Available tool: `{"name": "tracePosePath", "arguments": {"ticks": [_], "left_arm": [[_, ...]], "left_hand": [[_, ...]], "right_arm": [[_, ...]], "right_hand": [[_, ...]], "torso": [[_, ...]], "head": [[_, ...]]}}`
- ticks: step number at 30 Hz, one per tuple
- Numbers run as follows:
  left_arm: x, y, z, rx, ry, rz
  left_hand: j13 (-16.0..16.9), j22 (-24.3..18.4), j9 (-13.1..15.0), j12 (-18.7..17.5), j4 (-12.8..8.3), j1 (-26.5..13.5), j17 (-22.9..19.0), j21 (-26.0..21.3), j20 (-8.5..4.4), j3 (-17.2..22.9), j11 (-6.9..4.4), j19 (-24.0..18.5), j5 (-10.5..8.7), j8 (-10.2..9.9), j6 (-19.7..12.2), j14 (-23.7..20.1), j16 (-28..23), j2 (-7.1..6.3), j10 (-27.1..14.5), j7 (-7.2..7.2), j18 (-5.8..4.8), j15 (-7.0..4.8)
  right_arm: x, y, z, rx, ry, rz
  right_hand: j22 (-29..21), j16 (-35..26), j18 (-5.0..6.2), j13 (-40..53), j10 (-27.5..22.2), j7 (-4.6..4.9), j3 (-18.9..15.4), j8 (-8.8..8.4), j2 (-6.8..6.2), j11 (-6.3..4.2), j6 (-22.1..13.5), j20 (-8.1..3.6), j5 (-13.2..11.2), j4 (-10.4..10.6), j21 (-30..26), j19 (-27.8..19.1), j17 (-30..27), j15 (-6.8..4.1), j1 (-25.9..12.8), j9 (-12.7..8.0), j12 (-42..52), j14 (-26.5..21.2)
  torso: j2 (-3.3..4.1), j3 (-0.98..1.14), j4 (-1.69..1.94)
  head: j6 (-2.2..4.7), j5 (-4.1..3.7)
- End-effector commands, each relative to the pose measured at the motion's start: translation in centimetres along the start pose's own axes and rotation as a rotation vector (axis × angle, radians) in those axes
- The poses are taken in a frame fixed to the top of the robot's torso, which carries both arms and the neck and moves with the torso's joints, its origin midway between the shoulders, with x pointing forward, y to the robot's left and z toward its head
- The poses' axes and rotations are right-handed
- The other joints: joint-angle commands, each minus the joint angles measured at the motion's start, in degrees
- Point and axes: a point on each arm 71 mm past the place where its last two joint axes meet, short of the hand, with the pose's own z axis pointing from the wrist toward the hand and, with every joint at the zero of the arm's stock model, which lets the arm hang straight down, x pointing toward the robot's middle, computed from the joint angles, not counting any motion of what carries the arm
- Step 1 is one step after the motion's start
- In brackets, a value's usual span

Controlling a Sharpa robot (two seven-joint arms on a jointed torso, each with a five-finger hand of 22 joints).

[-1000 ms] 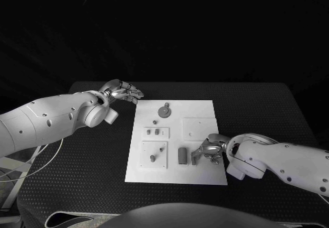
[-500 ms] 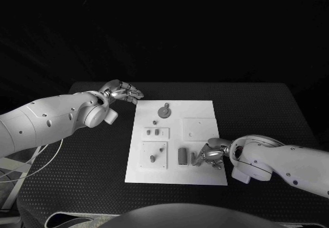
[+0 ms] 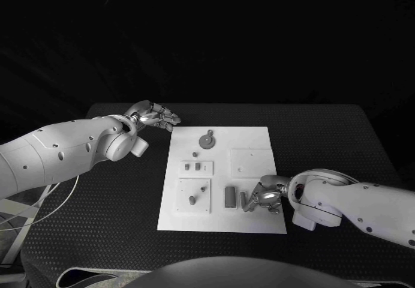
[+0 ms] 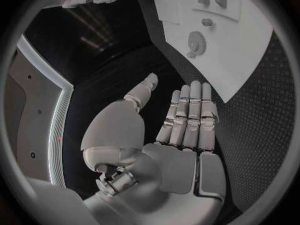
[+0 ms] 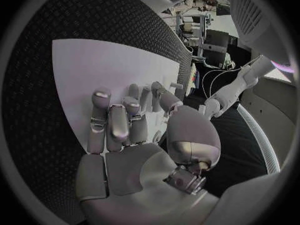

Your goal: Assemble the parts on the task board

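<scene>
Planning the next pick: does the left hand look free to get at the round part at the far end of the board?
Probably yes: the left hand hovers open beside the task board; nothing lies between it and the round part.

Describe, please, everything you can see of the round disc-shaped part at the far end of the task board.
The round part is a flat grey disc with a darker centre and what looks like a ridged rim in the left wrist view. It lies flat on the white task board, near its far edge, with a small stub beside it. Neither hand touches it; the left hand is off the board nearby.
</scene>
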Motion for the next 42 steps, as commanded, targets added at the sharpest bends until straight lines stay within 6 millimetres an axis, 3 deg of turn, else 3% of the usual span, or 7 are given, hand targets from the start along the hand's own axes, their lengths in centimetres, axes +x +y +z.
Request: {"name": "tracePosePath", "arguments": {"ticks": [1,11,18,21,34,42], "left_arm": [[0.15,-0.14,0.01,0.009,0.014,-0.008],[0.06,-0.10,-0.05,0.007,0.012,-0.008],[0.09,-0.11,-0.04,0.007,0.014,-0.009],[0.12,-0.12,-0.05,0.010,0.020,-0.010],[0.32,-0.18,-0.03,0.011,0.032,-0.011],[0.35,-0.20,-0.03,0.011,0.032,-0.011]], "left_hand": [[-0.09,-0.08,-0.06,0.07,-0.18,-0.46,0.06,0.38,0.25,-0.19,0.16,-0.15,-0.05,0.21,-0.36,0.44,-0.30,0.08,-0.26,-0.02,-0.16,0.10],[-0.09,-0.08,-0.06,0.08,-0.17,-0.47,0.10,0.38,0.25,-0.20,0.16,-0.15,-0.05,0.22,-0.35,0.44,-0.32,0.09,-0.25,-0.02,-0.16,0.11],[-0.09,-0.08,-0.07,0.08,-0.17,-0.48,0.13,0.38,0.25,-0.20,0.16,-0.15,-0.05,0.23,-0.35,0.45,-0.34,0.10,-0.25,-0.02,-0.16,0.10],[-0.09,-0.09,-0.07,0.08,-0.18,-0.48,0.14,0.38,0.25,-0.20,0.16,-0.15,-0.05,0.24,-0.35,0.45,-0.35,0.10,-0.25,-0.02,-0.16,0.11],[-0.10,-0.10,-0.08,0.06,-0.18,-0.51,0.19,0.37,0.26,-0.22,0.17,-0.19,-0.05,0.25,-0.35,0.41,-0.42,0.10,-0.28,-0.03,-0.17,0.12],[-0.11,-0.11,-0.08,0.06,-0.19,-0.50,0.22,0.36,0.27,-0.22,0.18,-0.21,-0.05,0.26,-0.35,0.39,-0.46,0.11,-0.30,-0.03,-0.17,0.13]], "right_arm": [[0.13,-0.01,0.12,0.005,-0.003,-0.032],[-0.13,-0.10,0.38,0.022,-0.037,-0.020],[-0.17,-0.18,0.46,0.035,-0.038,-0.023],[-0.15,-0.28,0.49,0.044,-0.029,-0.032],[0.01,-0.24,0.79,0.073,-0.002,-0.072],[-0.11,-0.27,0.85,0.079,-0.020,-0.077]], "right_hand": [[0.82,0.43,1.51,-0.03,0.23,0.27,-0.15,0.23,1.11,-0.09,0.28,-0.37,0.16,-0.27,-0.32,0.07,0.20,-0.19,0.10,0.07,0.18,0.33],[0.86,0.53,1.51,-0.05,0.43,0.17,-0.98,0.29,4.05,-0.19,0.60,-0.29,0.16,-0.18,-0.30,0.11,0.42,-0.28,-0.07,0.11,0.24,0.52],[0.91,0.61,1.51,-0.05,0.56,0.08,-1.09,0.27,8.27,-0.28,0.77,-0.29,0.17,-0.23,-0.30,0.08,0.63,-0.37,-0.73,0.10,0.28,0.65],[0.96,0.66,1.51,-0.03,0.57,0.06,-1.06,0.25,9.21,-0.30,0.79,-0.32,0.17,-0.50,-0.27,0.01,0.73,-0.39,-0.53,0.10,0.31,0.68],[1.19,0.75,1.51,0.14,0.43,0.03,-1.54,0.18,8.09,-0.32,0.57,-0.46,0.18,-0.83,0.35,-0.79,0.64,-0.40,6.74,0.32,0.44,0.38],[1.15,0.77,1.51,0.12,0.45,0.03,-1.89,0.21,8.37,-0.31,0.63,-0.33,0.18,-0.78,0.42,-0.87,0.71,-0.38,7.25,0.38,0.42,0.38]], "torso": [[-0.02,-0.05,0.04],[-0.02,-0.03,0.05],[-0.03,-0.03,0.03],[-0.03,-0.01,0.02],[-0.03,-0.01,0.04],[-0.06,-0.04,0.05]], "head": [[-0.10,0.02],[-0.27,0.15],[-0.30,0.20],[-0.29,0.19],[-0.38,0.12],[-0.37,0.09]]}}
